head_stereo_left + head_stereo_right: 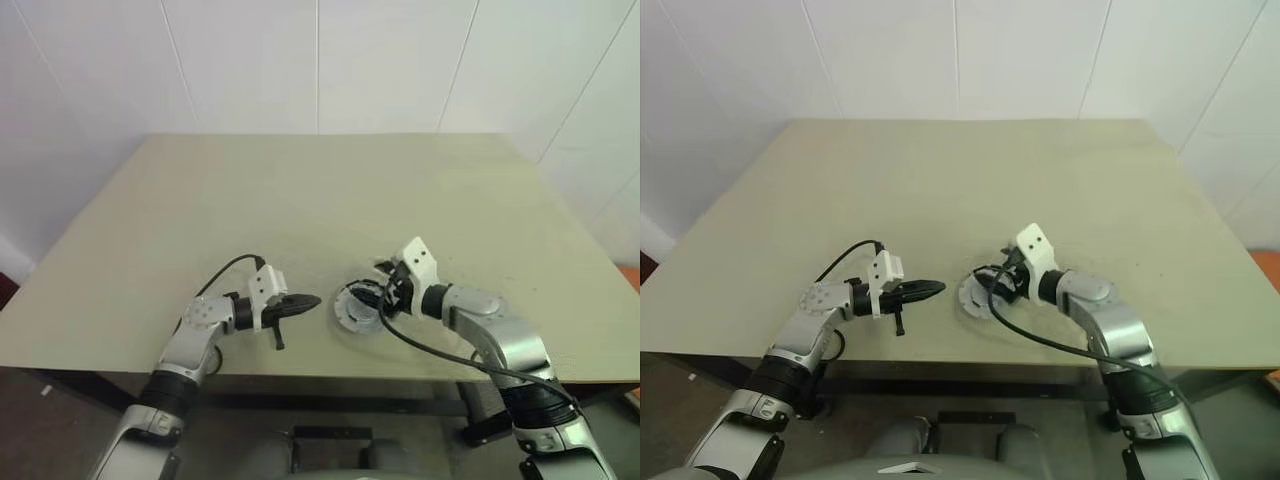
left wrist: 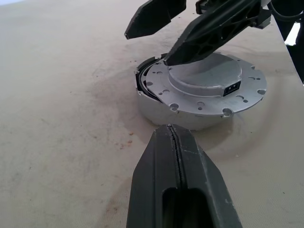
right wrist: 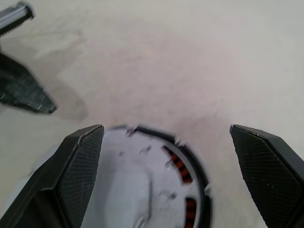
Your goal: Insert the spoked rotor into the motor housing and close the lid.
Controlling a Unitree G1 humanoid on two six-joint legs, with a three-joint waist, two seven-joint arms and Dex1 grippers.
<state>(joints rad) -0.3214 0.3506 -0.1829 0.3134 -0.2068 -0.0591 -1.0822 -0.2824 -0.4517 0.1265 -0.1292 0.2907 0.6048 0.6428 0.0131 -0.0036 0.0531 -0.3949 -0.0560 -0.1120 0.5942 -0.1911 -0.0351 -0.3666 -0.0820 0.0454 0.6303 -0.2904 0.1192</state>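
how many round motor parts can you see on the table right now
1 visible stack: the lid sits slightly askew on the motor housing, near the table's front edge, under the open right gripper. Some windings inside are visible.

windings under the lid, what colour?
Copper-orange windings, glimpsed past the lid; right wrist view.

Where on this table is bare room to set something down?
The beige tabletop is bare from the back edge down to the arms, and out to both side edges. It is crowded only near the front edge, where the shut left pincer and open right pincer flank the round silver-grey motor assembly.
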